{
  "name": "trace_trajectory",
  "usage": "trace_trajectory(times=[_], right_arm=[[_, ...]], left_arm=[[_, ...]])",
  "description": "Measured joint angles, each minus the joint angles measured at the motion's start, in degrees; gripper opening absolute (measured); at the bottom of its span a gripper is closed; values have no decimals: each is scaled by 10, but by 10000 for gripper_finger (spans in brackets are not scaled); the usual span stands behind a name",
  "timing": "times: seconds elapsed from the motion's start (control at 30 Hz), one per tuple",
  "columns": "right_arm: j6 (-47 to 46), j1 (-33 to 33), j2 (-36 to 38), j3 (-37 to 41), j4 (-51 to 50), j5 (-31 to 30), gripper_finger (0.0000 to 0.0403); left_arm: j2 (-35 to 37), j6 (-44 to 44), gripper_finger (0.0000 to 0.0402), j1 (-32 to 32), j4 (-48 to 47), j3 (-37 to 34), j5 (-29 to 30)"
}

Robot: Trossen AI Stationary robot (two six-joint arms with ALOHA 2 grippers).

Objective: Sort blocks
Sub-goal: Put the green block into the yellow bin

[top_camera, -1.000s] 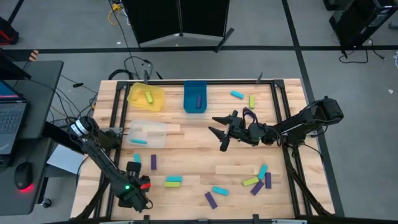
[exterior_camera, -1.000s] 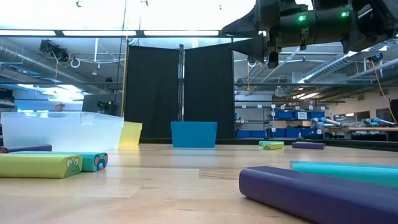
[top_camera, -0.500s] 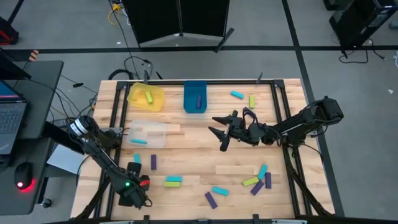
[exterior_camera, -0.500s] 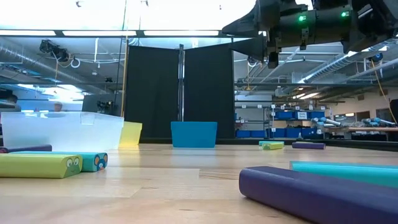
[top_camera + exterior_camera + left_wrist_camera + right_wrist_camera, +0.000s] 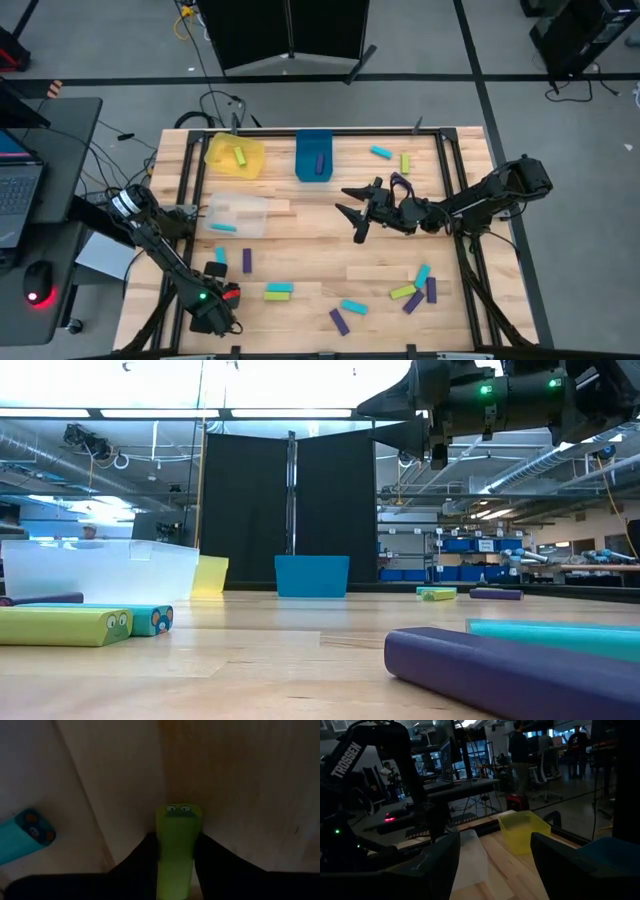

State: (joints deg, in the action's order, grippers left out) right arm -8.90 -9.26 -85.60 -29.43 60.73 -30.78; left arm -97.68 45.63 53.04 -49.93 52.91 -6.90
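Near the table's near left corner my left gripper points down, shut on a lime block that lies on the wood; in the high view the gripper hides this block. A teal block lies close beside it. My right gripper hangs level above the table's middle, open and holding nothing, its fingers wide apart. Other lime, teal and purple blocks lie loose: a lime and teal pair and a purple one near the front, and a cluster at the near right. My left gripper pinches the lime block's two long sides between its two fingers. It comes from above, pointing down, and the fingers stand across the block's width. The block lies flat on the table, its free end reaching out past the fingertips.
At the far left stand a yellow bin with a lime block, a blue bin with a purple block, and closer in a clear bin with a teal block. Three blocks lie at the far right. A dark frame borders the table.
My left gripper has sunk a little toward the table at the near left. My right arm has kept still, and no loose block has moved.
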Motion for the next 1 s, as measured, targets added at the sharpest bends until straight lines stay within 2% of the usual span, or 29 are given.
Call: trace_trajectory(times=[0.27,0.4,0.5,0.63,0.8,0.9,1.0], right_arm=[[5,0,0,0,-3,0,254],[11,0,0,0,-1,0,254],[12,0,0,0,1,0,254],[16,0,0,0,1,0,254],[22,0,0,0,1,0,254],[37,0,0,0,6,0,254],[45,2,0,0,10,0,254]], left_arm=[[-3,0,100,-4,-50,62,47],[-3,-1,100,-11,-71,120,64],[-3,-4,100,-21,-106,177,110],[2,-6,100,-31,-161,262,249],[47,8,100,-40,-200,312,487],[86,73,100,-60,-262,312,609],[123,180,100,-104,-356,300,687]])
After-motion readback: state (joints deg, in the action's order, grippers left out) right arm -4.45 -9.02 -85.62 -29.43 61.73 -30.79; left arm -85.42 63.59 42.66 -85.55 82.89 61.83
